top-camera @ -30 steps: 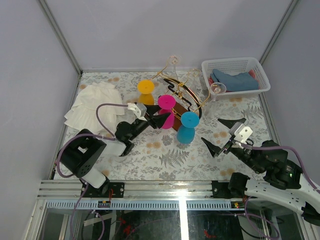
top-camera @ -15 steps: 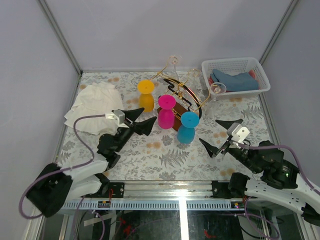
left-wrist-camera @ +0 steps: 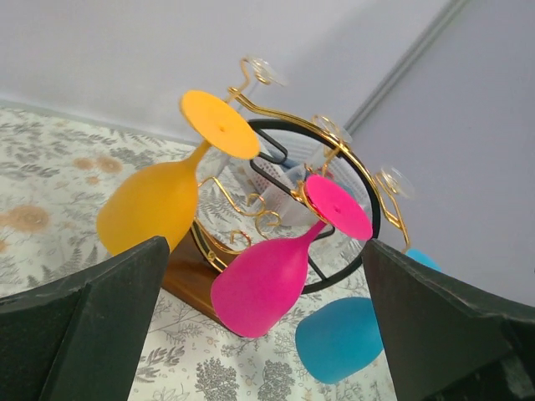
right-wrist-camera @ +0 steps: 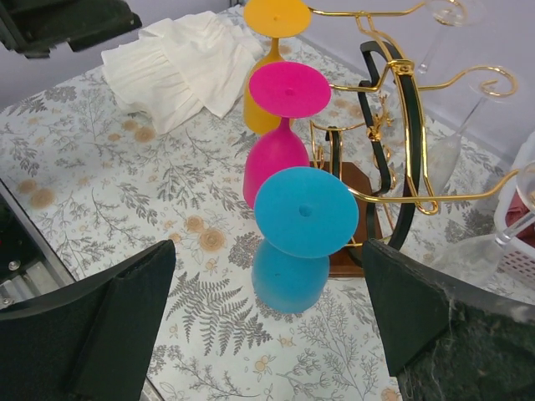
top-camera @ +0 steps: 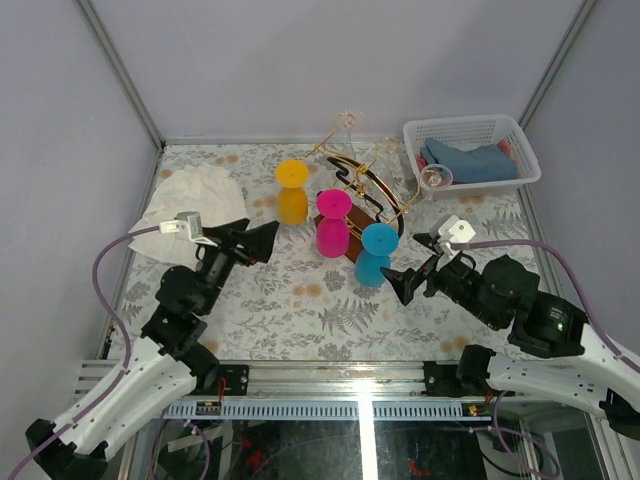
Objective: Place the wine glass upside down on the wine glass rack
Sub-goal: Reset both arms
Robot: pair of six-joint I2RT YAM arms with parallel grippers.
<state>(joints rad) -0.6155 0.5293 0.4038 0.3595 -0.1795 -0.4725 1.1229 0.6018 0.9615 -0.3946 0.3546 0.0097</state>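
- Top external: yellow glass [top-camera: 292,205], pink glass [top-camera: 332,238] and blue glass [top-camera: 372,268] hang inverted on rack [top-camera: 374,190].
- Near rack, left fingers [left-wrist-camera: 84,334] and right fingers [right-wrist-camera: 92,326] spread, empty.
- Judged: placement complete; nothing left.

- Wine glass rack [top-camera: 372,188]: glossy gold metal wire, a smooth black bar, a brown wooden base [right-wrist-camera: 358,234].
- Yellow glass [left-wrist-camera: 150,205], pink glass [left-wrist-camera: 263,284] and blue glass [right-wrist-camera: 305,213]: opaque with a matt, frosted look.
- Clear glass [right-wrist-camera: 445,159]: transparent and shiny.
- Basket [top-camera: 460,128], at 1 o'clock on the worktop [top-camera: 330,310]: white plastic lattice, holding blue cloth [top-camera: 470,162].
- White cloth [top-camera: 190,205], at 10 o'clock: soft and crumpled.
- Worktop: matt covering with a fern print.
- Left pincer [left-wrist-camera: 263,244] and right pincer [right-wrist-camera: 267,247]: matt black fingers [right-wrist-camera: 443,334], finely grainy.
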